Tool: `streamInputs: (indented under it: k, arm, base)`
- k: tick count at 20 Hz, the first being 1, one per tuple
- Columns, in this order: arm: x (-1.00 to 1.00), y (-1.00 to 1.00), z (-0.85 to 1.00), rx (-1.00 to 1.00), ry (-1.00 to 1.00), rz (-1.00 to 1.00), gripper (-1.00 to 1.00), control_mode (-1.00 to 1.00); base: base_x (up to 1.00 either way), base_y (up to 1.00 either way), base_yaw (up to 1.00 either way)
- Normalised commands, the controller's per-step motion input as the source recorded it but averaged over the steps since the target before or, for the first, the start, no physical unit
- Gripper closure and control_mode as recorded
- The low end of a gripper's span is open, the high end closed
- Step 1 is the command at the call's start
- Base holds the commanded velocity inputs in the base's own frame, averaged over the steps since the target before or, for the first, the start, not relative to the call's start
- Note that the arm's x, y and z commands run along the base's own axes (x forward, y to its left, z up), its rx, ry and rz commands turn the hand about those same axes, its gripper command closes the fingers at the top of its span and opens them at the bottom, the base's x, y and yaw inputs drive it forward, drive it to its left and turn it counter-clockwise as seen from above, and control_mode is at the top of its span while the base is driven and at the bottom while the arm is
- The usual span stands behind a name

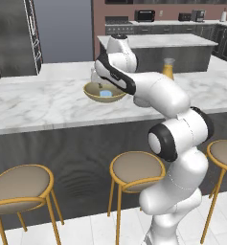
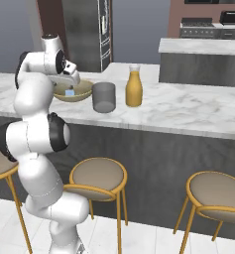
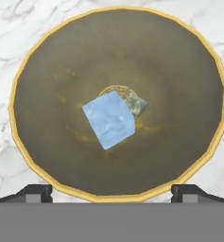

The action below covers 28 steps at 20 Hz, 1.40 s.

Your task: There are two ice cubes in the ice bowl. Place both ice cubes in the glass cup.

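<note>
Hovering directly over the bowl, the claw is standing wide open, its fingertips flanking the bowl's near rim and gripping nothing. One ice cube is lying at the bowl's centre. The cup is standing just beside the bowl on the worktop, with a carafe beyond the cup.

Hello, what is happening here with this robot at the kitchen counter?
A white robot arm holds its claw open right above the ice bowl on the marble counter. One pale blue ice cube lies in the middle of the bowl; a second cube I cannot make out. The claw holds nothing yet. The glass cup stands beside the bowl, with a carafe of orange liquid next to it.
</note>
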Motion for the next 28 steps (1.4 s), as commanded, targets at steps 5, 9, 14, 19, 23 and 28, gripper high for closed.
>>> streamInputs:
  k: [5,9,14,19,23,28]
  arm:
    - [0.14,0.00,-0.05,0.00,0.05,0.00,-1.00,-1.00]
    - [0.28,-0.01,-0.05,0.00,0.03,0.00,-1.00,-1.00]
    - [0.42,0.00,-0.12,0.00,0.10,0.00,-1.00,-1.00]
    - [0.36,0.00,-0.26,0.00,0.14,0.00,-1.00,-1.00]
    - [0.30,0.00,-0.22,0.00,0.11,0.00,-1.00,-1.00]
    - [0.07,0.03,-0.09,0.00,0.05,0.00,-1.00,-1.00]
  base:
    - [0.00,0.00,0.00]
    - [0.00,0.00,0.00]
    - [0.00,0.00,0.00]
    - [0.00,0.00,0.00]
    - [0.00,0.00,0.00]
    - [0.00,0.00,0.00]
